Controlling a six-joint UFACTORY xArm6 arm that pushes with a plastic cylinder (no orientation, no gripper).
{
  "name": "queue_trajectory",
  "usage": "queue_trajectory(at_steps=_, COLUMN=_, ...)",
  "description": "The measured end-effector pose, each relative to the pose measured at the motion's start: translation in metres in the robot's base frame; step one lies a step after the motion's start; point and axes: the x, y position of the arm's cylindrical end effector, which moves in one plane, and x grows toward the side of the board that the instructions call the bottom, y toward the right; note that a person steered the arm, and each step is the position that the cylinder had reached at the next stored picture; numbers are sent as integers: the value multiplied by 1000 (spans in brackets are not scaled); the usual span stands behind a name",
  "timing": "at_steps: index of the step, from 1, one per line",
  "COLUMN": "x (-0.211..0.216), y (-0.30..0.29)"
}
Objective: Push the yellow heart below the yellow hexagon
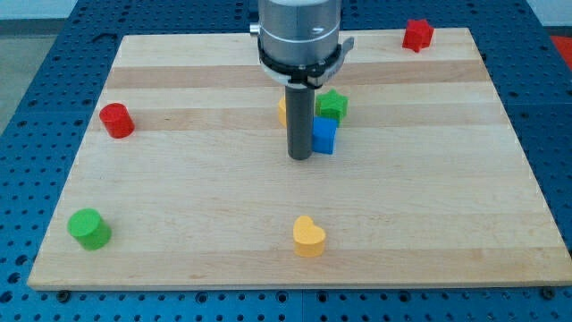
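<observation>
The wooden counter lies on a blue pegboard surface. My tip sits a little above the counter's middle, at the lower end of the dark rod that hangs from the grey arm housing at the view's top. This end effector has nothing that opens or closes and it holds nothing; it is a bare rod resting at board height.

Just beside my tip, at about 2 o'clock, stands the blue block, close enough that I cannot tell whether they touch. Above the blue block, at 1 o'clock from my tip, is the green star. At 11 o'clock, mostly hidden behind the rod, peeks the yellow hexagon; only its left edge shows.

The yellow heart lies at 6 o'clock from my tip, well apart from it, near the counter's bottom edge.

Farther out, a red cylinder sits at 9 o'clock near the left edge, a green cylinder at 8 o'clock toward the bottom-left corner, and a red star-like block at 1 o'clock by the top-right corner.
</observation>
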Motion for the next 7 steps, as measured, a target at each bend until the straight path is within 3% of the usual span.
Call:
queue_trajectory(at_steps=1, x=-8, y=0)
queue_trajectory(at_steps=2, x=19, y=0)
queue_trajectory(at_steps=4, x=111, y=77)
queue_trajectory(at_steps=5, x=161, y=73)
queue_trajectory(at_steps=7, x=161, y=12)
